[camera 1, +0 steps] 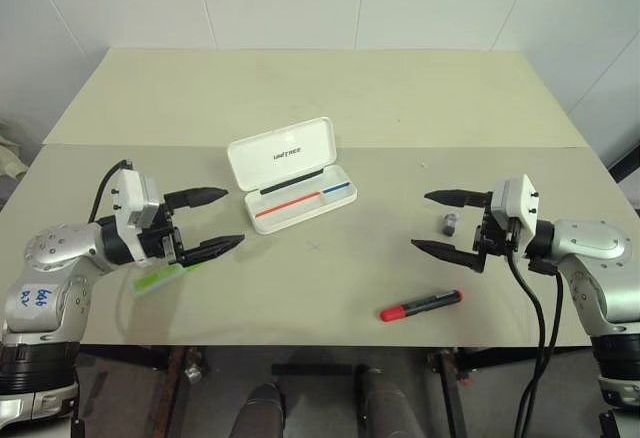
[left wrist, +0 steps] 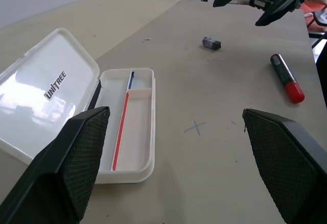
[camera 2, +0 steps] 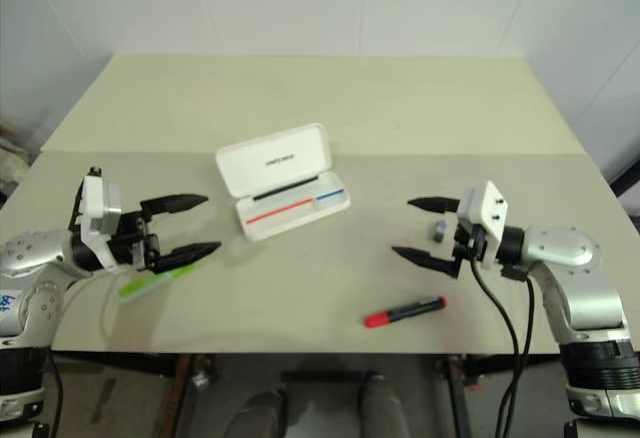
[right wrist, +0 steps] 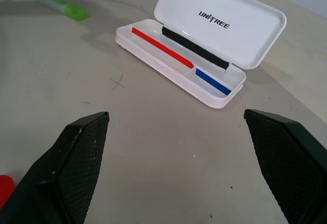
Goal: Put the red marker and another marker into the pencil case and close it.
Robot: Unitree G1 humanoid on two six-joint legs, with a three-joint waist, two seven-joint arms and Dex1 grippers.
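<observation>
The white pencil case (camera 1: 292,176) lies open at the table's middle, its lid tilted back, with red and blue stripes inside. The red marker (camera 1: 421,306) with a black barrel rests near the front edge, right of centre. The light green marker (camera 1: 160,279) lies at the left, partly under my left gripper (camera 1: 217,220). That gripper is open and empty, pointing toward the case. My right gripper (camera 1: 432,221) hovers open and empty at the right, above and behind the red marker. In the right wrist view the case (right wrist: 200,50) sits ahead between the fingers.
A small dark grey cap-like object (camera 1: 449,223) stands on the table between my right gripper's fingers as seen from above. A faint pencil cross (left wrist: 194,127) marks the table in front of the case. The table (camera 1: 330,88) stretches back to a white tiled wall.
</observation>
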